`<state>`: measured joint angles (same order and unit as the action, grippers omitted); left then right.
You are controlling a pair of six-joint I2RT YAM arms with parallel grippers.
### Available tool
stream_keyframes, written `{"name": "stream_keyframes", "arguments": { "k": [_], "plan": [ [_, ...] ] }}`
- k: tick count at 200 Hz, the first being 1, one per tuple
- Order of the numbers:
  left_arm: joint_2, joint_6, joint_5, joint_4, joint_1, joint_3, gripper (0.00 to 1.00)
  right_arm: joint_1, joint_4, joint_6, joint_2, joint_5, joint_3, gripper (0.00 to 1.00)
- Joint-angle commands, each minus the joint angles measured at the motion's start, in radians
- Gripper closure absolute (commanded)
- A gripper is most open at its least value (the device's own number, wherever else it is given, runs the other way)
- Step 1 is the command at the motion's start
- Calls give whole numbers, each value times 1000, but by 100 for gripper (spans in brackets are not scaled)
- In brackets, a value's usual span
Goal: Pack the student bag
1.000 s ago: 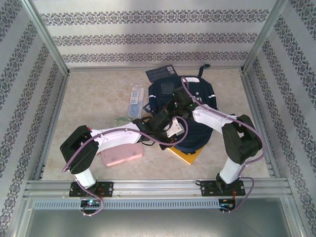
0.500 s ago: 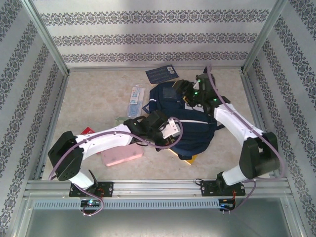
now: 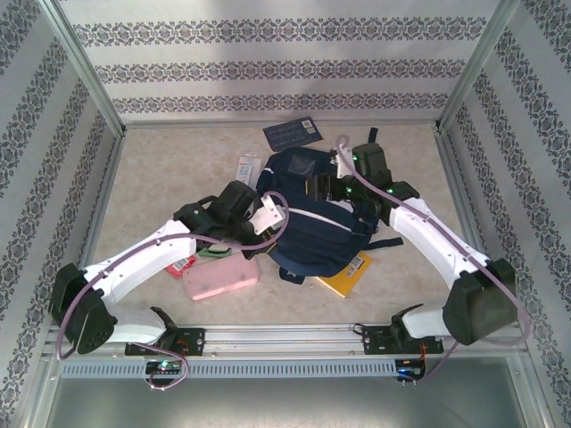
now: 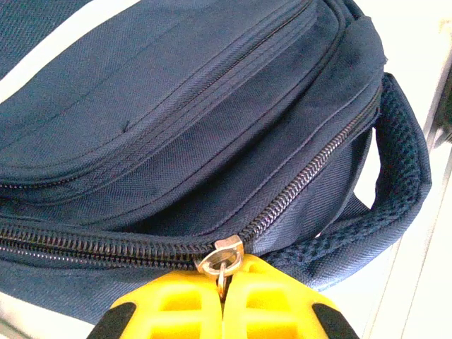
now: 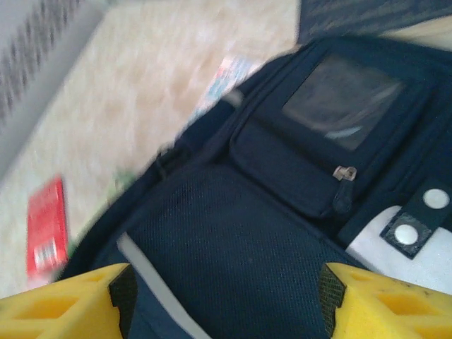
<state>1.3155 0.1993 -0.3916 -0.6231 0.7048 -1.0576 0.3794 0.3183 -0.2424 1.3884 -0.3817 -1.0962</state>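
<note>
Beige surface carries the student bag. The left fingers clench its zipper pull; the right fingers hang released above it.

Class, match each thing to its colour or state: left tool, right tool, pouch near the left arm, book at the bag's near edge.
Column A: 1 left tool; 2 right tool; 3 pouch; 4 book.
Column B: a open; b pink; c shut on the zipper pull; d yellow.
Pairs: 1-c, 2-a, 3-b, 4-d.
</note>
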Motion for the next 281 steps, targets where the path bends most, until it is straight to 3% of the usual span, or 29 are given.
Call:
{"name": "stream_keyframes", "arguments": {
  "k": [1, 23, 47, 84, 165, 192, 245, 281],
  "plan": [
    [-27, 9, 7, -23, -1, 39, 100, -16, 146, 259, 107, -139, -74, 29],
    [-33, 16, 17, -12, -4, 67, 100, -26, 181, 312, 217, -335, -104, 25],
    [-44, 17, 23, 21, -14, 83, 100, 9, 286, 363, 362, -451, -193, 26],
    [-50, 13, 15, 38, -25, 93, 100, 72, 381, 411, 478, -505, -255, 41],
    [-57, 8, 39, 57, -45, 104, 100, 81, 311, 409, 376, -505, -183, 69],
    [-58, 9, 37, 59, -48, 101, 100, 120, 337, 435, 411, -511, -177, 68],
    [-63, 11, 26, 57, -48, 102, 100, 153, 346, 442, 487, -364, -196, 61],
    [-71, 14, 20, 62, -49, 117, 100, 150, 328, 451, 477, -351, -199, 66]
  ]
}}
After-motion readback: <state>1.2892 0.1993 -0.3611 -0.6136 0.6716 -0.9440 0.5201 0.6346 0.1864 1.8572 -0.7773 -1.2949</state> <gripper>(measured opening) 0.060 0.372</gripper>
